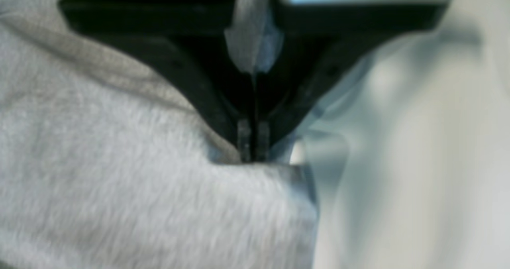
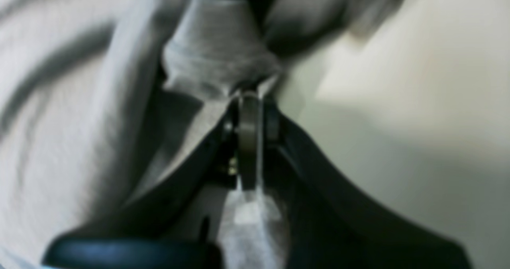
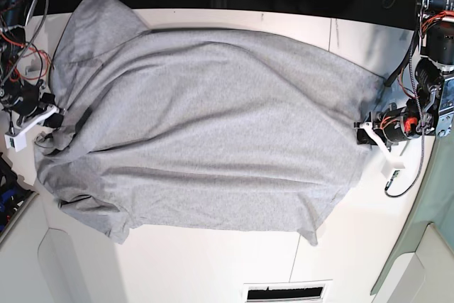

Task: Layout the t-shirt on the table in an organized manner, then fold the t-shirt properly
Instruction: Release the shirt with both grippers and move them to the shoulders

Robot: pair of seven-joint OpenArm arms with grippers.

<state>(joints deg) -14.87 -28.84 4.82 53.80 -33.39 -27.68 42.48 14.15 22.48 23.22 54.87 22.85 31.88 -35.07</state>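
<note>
The light grey t-shirt [image 3: 213, 125] lies spread wide over the white table [image 3: 213, 267], plain side up, with soft wrinkles and one sleeve reaching the far left corner. My left gripper [image 3: 367, 130] sits at the shirt's right edge. In the left wrist view its fingertips [image 1: 244, 141] are pressed together on the t-shirt [image 1: 119, 173] at its edge, beside bare table [image 1: 418, 161]. My right gripper [image 3: 59, 119] is at the shirt's left edge. There the right gripper [image 2: 250, 97] is shut, with a bunched fold of the t-shirt [image 2: 217, 57] pinched in it.
A dark vent slot [image 3: 284, 292] is set into the table's front edge. Red and black cables [image 3: 18, 47] hang by the arm at the left. A pale green surface [image 3: 425, 246] borders the table's right side. Darkness lies beyond the far edge.
</note>
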